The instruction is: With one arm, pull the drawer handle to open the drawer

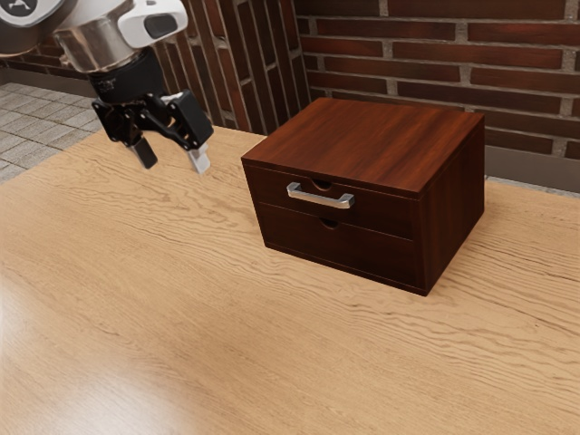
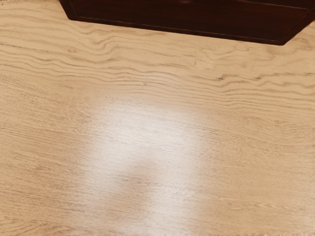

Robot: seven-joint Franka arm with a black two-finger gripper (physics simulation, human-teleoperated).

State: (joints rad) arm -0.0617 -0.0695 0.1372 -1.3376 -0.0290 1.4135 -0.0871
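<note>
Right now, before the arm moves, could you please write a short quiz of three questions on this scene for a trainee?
1. True or false: the black two-finger end effector touches the silver metal bar handle.
2. Which drawer of the dark red-brown wooden cabinet carries the handle? A) upper B) lower C) both
3. Fill in: the end effector's fingers stand ____, with nothing between them.

Key: 1 false, it hangs apart, toward the exterior view's left. 2 A. 3 open.
</note>
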